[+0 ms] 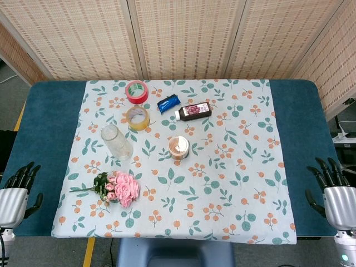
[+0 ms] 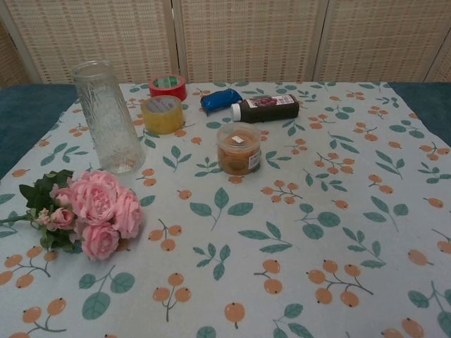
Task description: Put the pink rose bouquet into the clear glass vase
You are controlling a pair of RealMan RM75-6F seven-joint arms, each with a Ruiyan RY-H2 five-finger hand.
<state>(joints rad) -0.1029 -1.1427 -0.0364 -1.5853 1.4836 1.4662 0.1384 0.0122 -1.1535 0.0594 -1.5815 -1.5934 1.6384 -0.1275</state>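
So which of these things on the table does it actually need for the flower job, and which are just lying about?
Needed:
pink rose bouquet, lying flat
clear glass vase, upright behind it
left hand and right hand, both empty at the table's edges

Just lying about:
red tape roll
yellow tape roll
blue packet
dark bottle, on its side
small round tub

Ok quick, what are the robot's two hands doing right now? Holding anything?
Left hand: open, holding nothing, at the table's left edge.
Right hand: open, holding nothing, at the table's right edge.
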